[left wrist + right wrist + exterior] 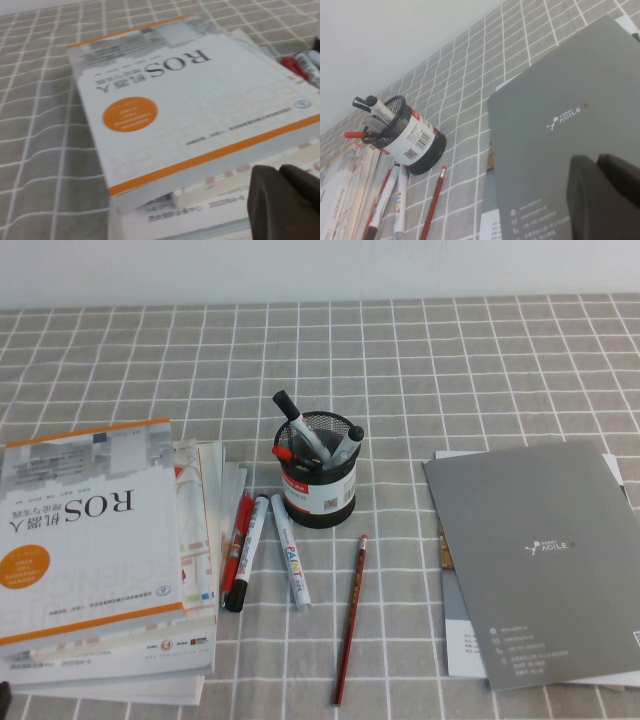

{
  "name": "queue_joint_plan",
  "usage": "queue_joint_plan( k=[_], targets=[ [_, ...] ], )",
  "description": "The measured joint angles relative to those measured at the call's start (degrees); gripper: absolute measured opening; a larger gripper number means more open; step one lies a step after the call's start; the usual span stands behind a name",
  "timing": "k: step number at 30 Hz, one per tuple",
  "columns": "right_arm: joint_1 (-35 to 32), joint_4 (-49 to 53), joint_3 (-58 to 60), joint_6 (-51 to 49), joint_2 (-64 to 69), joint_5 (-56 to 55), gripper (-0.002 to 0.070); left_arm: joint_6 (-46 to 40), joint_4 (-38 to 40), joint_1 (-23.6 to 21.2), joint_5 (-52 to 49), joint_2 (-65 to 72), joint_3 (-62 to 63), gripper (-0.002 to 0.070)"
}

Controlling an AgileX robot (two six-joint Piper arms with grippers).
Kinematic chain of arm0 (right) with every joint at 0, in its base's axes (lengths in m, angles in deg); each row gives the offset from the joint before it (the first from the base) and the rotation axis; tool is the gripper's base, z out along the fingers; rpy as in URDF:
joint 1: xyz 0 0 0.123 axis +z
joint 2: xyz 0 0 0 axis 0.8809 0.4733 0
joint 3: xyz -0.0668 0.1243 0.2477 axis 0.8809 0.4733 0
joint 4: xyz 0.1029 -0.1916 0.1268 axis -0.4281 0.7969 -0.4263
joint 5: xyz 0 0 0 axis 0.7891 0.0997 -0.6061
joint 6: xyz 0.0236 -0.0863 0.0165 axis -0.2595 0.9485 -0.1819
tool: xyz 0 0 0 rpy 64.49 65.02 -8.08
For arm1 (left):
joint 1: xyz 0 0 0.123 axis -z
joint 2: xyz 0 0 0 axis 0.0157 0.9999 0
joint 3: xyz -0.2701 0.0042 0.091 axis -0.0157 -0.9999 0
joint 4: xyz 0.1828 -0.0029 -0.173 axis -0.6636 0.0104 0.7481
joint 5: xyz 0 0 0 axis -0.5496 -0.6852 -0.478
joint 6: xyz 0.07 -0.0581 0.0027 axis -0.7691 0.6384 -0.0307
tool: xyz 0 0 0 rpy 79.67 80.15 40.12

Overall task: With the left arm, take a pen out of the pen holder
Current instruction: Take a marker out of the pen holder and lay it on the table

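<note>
Three pens stand in the pen holder (pixel 318 480), a black mesh cup with a white label near the middle of the tabletop (pixel 420 380): a black-capped marker (pixel 300 425) leaning out to the holder's left, a grey marker (pixel 345 445) on its right side, and a red pen (pixel 283 452) whose tip pokes over the left rim. None of them is held.

A grey cloth with a white grid covers the tabletop, and a plain white wall (pixel 320 270) rises behind the holder at the far edge.

Just in front of the holder, four more things lie flat on the cloth: a loose red pen (pixel 238 535), a white marker (pixel 247 550) touching it, a paint marker (pixel 291 562) beside that, and a red pencil (pixel 351 615) a little to the holder's right, running toward the near edge. Left of the holder sits a stack of books (pixel 85 540), with a white and orange book titled ROS on top. Right of the holder, well apart from it, a grey booklet (pixel 540 550) lies on some papers.

Only the dark tip of the left arm shows in the high view, at the bottom left corner. The left pincer (pixel 280 175) hangs over the near edge of the stack of books, left of the holder, with its fingers together and nothing between them. The right pincer (pixel 597 167) hangs over the grey booklet, right of the holder; whether it is apart or together I cannot tell
</note>
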Motion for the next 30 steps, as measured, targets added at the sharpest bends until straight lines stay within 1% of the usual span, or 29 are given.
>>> queue_joint_plan(
  k=[3,5,30],
  targets=[
    [0.0,0.0,0.0,0.0,0.0,0.0,-0.0013,-0.1,0.4,-2.9,0.0,0.0,0.0,-0.0004],
    [0.0,0.0,0.0,0.0,0.0,0.0,-0.0013,-0.1,0.8,-3.9,0.0,0.0,0.0,-0.0004],
    [0.0,0.0,0.0,0.0,0.0,0.0,-0.0013,-0.1,1.2,-4.0,0.0,0.0,0.0,-0.0004]
  ],
)
